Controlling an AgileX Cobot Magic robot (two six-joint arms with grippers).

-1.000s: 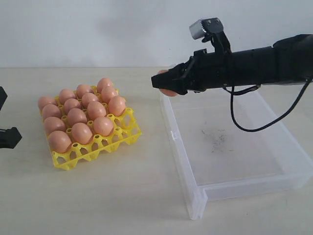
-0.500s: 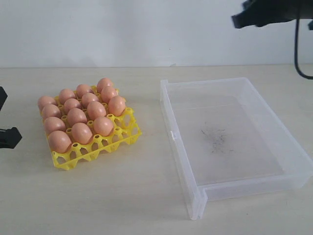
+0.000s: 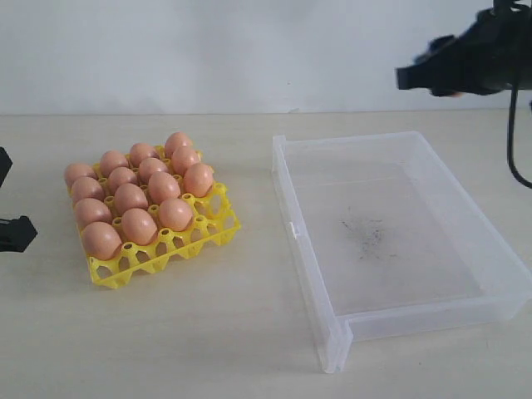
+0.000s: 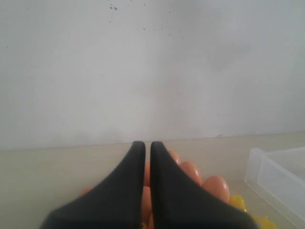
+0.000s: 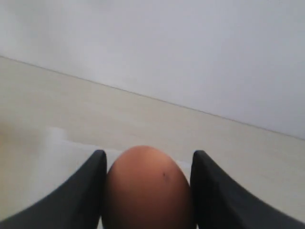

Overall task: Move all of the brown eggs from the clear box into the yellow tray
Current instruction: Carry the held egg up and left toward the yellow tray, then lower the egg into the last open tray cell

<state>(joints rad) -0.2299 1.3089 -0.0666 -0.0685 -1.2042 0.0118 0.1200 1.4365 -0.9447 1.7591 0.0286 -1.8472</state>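
Nearest strip of tabletop (image 3: 208,357) is bare, pale wood-tone, with open room along the whole front edge. The clear box (image 3: 332,332) sits right of centre, its near corner closest to the camera, with low walls all round; its floor shows only dark scuff marks. A clear lane of tabletop separates it from the yellow tray (image 3: 158,253) on the left; the two are well apart. The brown eggs (image 3: 137,195) fill the tray in tight rows, touching or nearly so, and the cup at the tray's near right corner is open. The left end effector (image 4: 144,143) has its two dark fingers pressed together, holding nothing, and hangs high at the left side with the tray's eggs just beyond its tips; the exterior view shows only dark pieces of that arm at the left border. Behind, the tabletop runs to a plain white wall (image 3: 208,50). The right end effector (image 3: 411,79) hangs high above the box's far right corner, in front of the wall, its fingers spread around one egg (image 5: 145,186) and pinching it on both sides.
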